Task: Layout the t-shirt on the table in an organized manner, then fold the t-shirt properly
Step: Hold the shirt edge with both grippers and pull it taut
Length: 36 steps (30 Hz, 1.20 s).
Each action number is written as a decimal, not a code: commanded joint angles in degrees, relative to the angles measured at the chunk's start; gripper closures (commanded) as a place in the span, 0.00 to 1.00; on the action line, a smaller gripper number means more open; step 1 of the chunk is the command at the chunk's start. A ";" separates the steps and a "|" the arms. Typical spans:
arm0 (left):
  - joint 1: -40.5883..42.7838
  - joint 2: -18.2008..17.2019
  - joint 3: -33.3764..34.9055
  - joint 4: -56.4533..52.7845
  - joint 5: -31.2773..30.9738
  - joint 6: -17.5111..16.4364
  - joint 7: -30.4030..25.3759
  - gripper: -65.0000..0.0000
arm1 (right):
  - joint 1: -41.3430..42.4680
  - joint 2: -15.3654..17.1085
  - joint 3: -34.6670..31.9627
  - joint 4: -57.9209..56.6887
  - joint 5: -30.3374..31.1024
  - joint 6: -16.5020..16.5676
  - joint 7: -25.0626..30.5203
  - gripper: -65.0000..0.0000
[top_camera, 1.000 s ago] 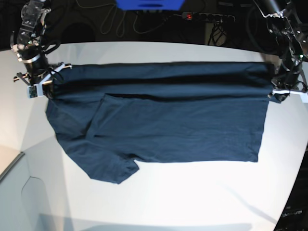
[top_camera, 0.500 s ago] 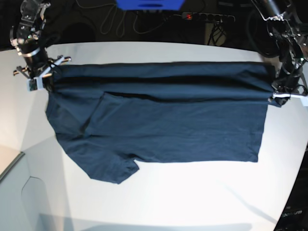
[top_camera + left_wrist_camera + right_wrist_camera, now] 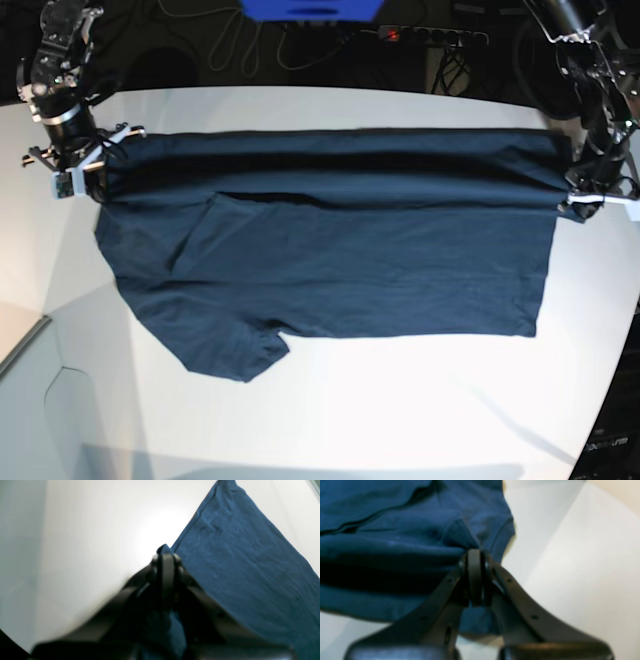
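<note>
We see the table [image 3: 330,410] filling most of the base view, white and bare across its lower half. The t-shirt [image 3: 340,270] spans the middle of that view from left to right, its lower body lying flat while its far edge is drawn into a long band across the upper part of the frame. One sleeve pokes out at the lower left.

At the upper left of the base view the right gripper [image 3: 88,172] has its jaws pressed together on a pinch of the shirt's corner; the right wrist view shows cloth caught between the closed fingers [image 3: 474,577]. At the right edge, the left gripper [image 3: 580,198] is likewise clamped on the opposite corner, with a tuft of fabric showing above its fingers [image 3: 167,577].

Our worry is the thin bite on each side: an uneven pull could slip one corner free, letting the raised band sag and rumple the flat part.
</note>
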 commanded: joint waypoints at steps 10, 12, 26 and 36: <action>5.17 -2.92 -0.10 4.34 -12.27 0.03 -1.36 1.00 | -0.08 0.56 0.14 5.14 3.95 -0.67 1.57 1.00; 5.43 -3.00 -0.10 5.13 -12.19 0.03 -1.36 1.00 | -0.43 0.56 0.05 4.96 3.95 -0.67 1.49 1.00; 1.39 -2.92 0.17 4.52 -11.57 0.03 -1.36 1.00 | 1.32 1.00 -1.01 -0.40 3.60 -0.67 1.31 1.00; -0.72 -3.18 0.17 -3.39 -11.57 0.03 -1.54 1.00 | 2.38 1.79 -0.92 -4.80 3.60 -0.67 1.40 1.00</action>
